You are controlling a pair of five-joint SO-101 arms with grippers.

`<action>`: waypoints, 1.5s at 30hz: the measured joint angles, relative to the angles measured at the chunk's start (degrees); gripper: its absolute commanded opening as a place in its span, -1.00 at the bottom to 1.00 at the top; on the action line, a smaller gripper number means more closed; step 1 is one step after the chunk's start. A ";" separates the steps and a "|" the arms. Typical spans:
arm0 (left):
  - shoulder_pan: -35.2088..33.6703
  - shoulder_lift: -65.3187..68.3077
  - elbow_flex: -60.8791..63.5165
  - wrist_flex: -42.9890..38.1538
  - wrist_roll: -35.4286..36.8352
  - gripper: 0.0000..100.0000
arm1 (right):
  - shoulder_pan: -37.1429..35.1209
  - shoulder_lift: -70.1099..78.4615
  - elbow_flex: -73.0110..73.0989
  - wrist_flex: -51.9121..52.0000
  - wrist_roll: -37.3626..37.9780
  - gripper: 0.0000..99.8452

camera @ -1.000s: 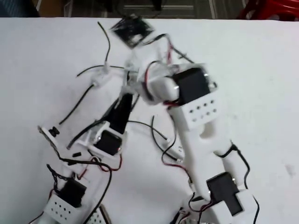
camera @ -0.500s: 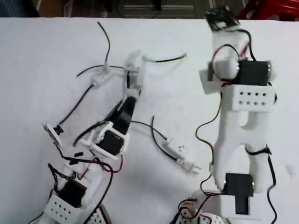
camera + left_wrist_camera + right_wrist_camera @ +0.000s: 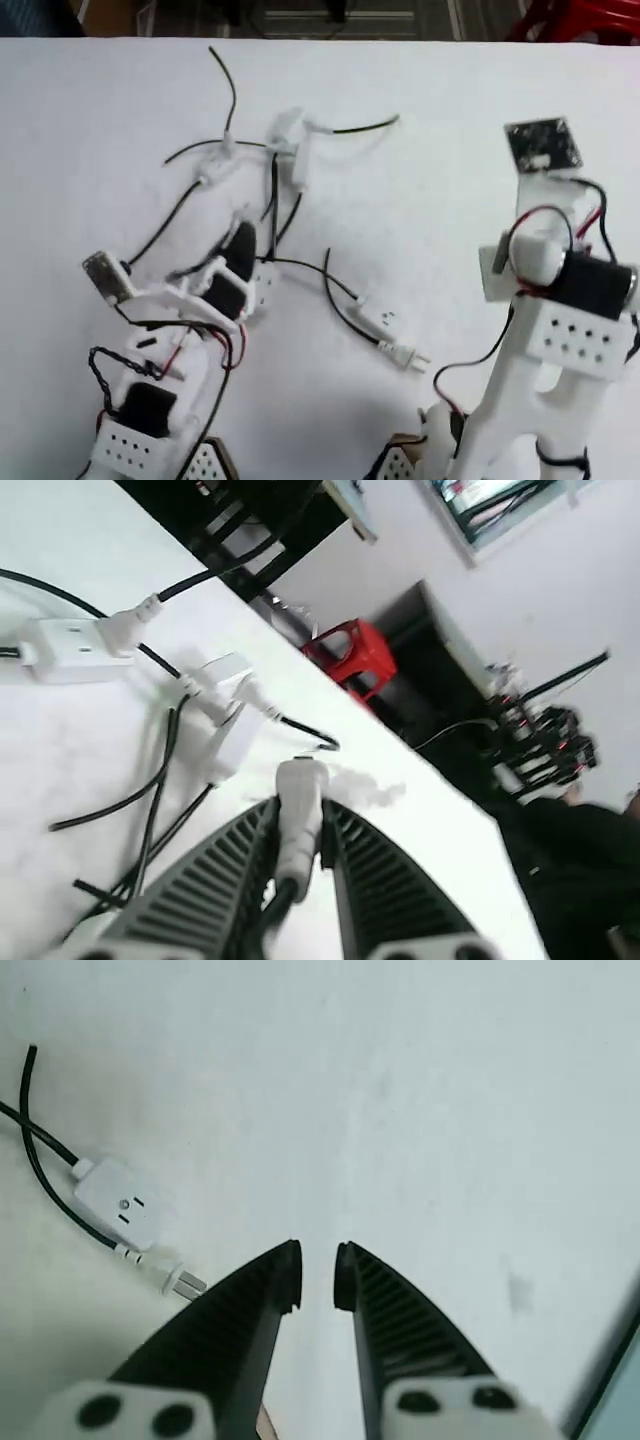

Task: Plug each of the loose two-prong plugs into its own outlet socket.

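My left gripper (image 3: pixel 300 830) is shut on a white two-prong plug (image 3: pixel 298 802), whose black cable runs back between the fingers. In the high view the left gripper (image 3: pixel 250 245) sits left of centre, short of the cluster of white outlet sockets (image 3: pixel 297 162). One socket (image 3: pixel 62 650) has a plug (image 3: pixel 127 630) in it. Two more white sockets (image 3: pixel 232 742) lie ahead of the held plug. My right gripper (image 3: pixel 317 1265) hangs over bare table at the right, its fingers a narrow gap apart with nothing between them. A loose plug (image 3: pixel 165 1276) lies beside a white socket (image 3: pixel 118 1203).
Black cables (image 3: pixel 335 300) loop across the middle of the table. The loose plug (image 3: pixel 405 355) and its neighbouring socket (image 3: pixel 380 318) lie between the two arms. The right arm (image 3: pixel 560 320) stands at the right edge. Bare white table (image 3: pixel 450 100) stretches at the back right.
The right arm swung from over the sockets in the middle out to the right side. The left gripper drew back from the socket cluster toward the near left.
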 measured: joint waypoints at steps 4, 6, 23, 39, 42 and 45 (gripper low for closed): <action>5.27 0.00 0.00 2.37 -6.77 -0.95 | 3.78 -1.23 6.15 -0.97 1.32 -0.86; 9.23 0.00 0.00 4.66 -11.08 -0.95 | 6.59 -0.79 9.05 -2.99 1.67 -0.86; 10.99 0.00 0.00 26.29 -31.03 -0.95 | 18.46 14.42 12.75 -13.10 9.67 -0.86; -1.85 0.00 -5.27 24.53 -31.03 -0.95 | 18.46 14.51 16.35 -13.10 9.67 -0.86; -2.20 0.18 -10.02 27.16 -31.03 -0.95 | 18.46 14.51 16.35 -13.10 9.67 -0.86; -2.64 5.19 -15.74 29.19 -31.03 -0.95 | 18.46 14.51 16.35 -13.10 9.67 -0.86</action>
